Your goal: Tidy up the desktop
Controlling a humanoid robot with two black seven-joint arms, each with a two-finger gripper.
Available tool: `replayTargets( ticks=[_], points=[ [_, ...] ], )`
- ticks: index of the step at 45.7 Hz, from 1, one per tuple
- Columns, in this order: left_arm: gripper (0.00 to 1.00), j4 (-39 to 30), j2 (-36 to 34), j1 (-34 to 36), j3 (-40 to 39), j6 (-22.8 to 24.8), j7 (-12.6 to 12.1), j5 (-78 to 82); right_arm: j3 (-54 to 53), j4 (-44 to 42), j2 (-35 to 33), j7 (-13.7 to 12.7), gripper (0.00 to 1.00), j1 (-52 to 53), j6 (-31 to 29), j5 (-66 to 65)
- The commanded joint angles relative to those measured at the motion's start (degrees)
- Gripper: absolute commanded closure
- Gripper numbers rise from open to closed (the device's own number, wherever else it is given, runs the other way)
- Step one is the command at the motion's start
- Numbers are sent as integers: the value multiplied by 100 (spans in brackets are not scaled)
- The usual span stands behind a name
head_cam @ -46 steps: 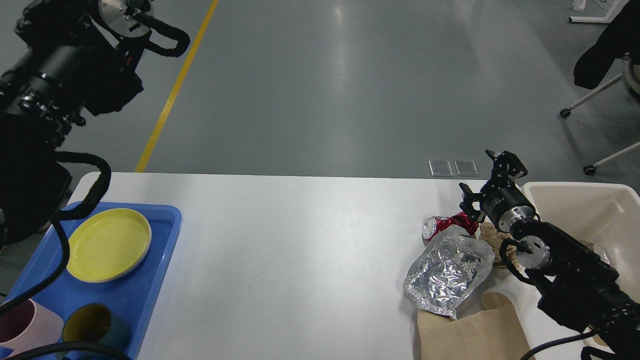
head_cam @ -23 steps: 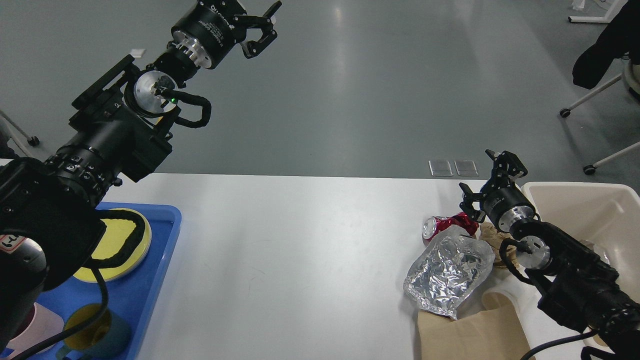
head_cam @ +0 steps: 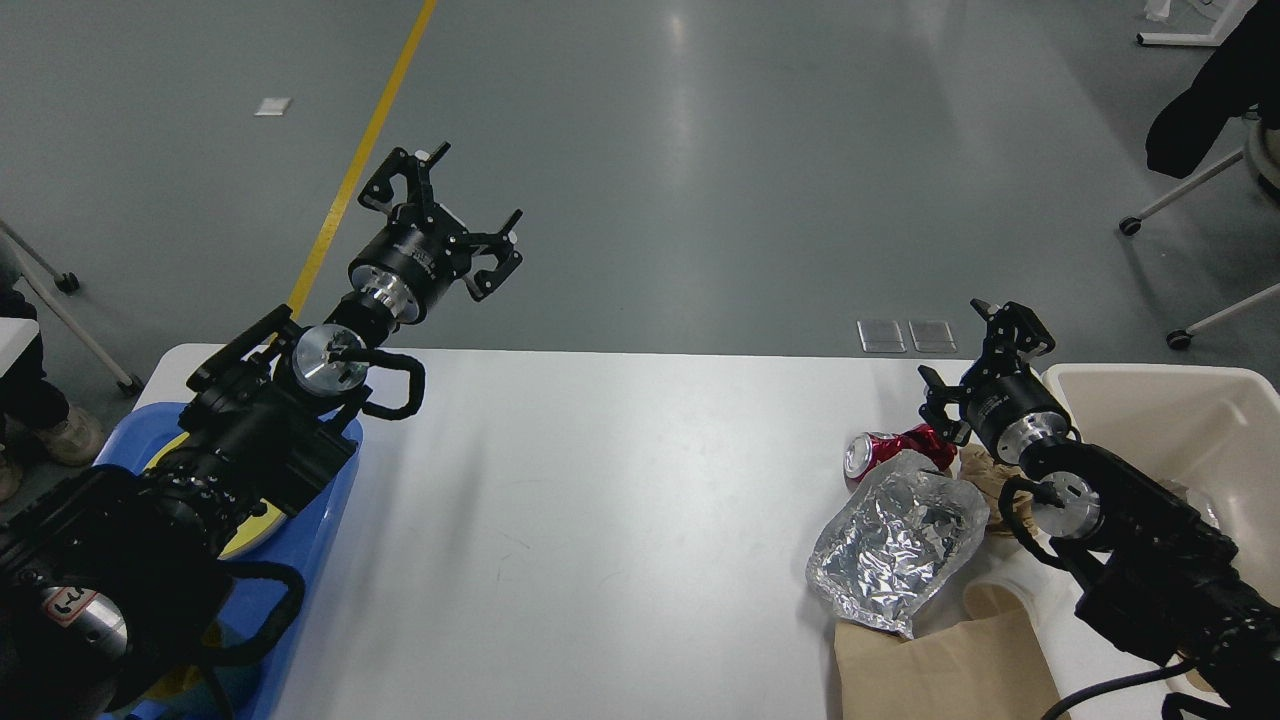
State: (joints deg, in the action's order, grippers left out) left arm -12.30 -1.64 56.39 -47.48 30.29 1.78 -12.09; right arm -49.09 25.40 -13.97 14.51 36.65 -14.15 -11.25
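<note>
The white desktop (head_cam: 600, 500) fills the lower view. At its right lie a crushed red can (head_cam: 885, 450), a crumpled silver foil bag (head_cam: 900, 540), crumpled brown paper (head_cam: 985, 475), a paper cup (head_cam: 1000, 595) and a flat brown paper bag (head_cam: 950, 665). My right gripper (head_cam: 968, 352) is open and empty, just behind and to the right of the can, beside the cream bin (head_cam: 1150, 385). My left gripper (head_cam: 445, 215) is open and empty, raised above the desktop's far left edge.
A blue tray (head_cam: 335, 480) at the left edge holds a yellow plate (head_cam: 245, 535), mostly hidden by my left arm. Rolling chair legs (head_cam: 1180, 330) stand on the floor at the far right. A yellow line (head_cam: 360, 160) runs along the grey floor.
My left arm has swung down and in from high at the top left, its gripper now lower over the desktop's far left edge. The right arm and the litter have not moved.
</note>
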Motion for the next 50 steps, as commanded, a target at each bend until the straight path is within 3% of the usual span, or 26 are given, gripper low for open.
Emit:
replayTargets(
  ticks=[1,28,36,50],
  points=[
    [3,9,-73,-225,2,-14,-2,4,5,0,0,-1,0,0,0,0],
    [3,9,-258,-796,11,-14,-2,-13,5,0,0,-1,0,0,0,0],
    [3,9,-249,-946,-16,56,86,-13,-4,0,0,-1,0,0,0,0],
    [3,9,-258,-1086,-16,214,455,-4,5,0,0,-1,0,0,0,0]
  ],
)
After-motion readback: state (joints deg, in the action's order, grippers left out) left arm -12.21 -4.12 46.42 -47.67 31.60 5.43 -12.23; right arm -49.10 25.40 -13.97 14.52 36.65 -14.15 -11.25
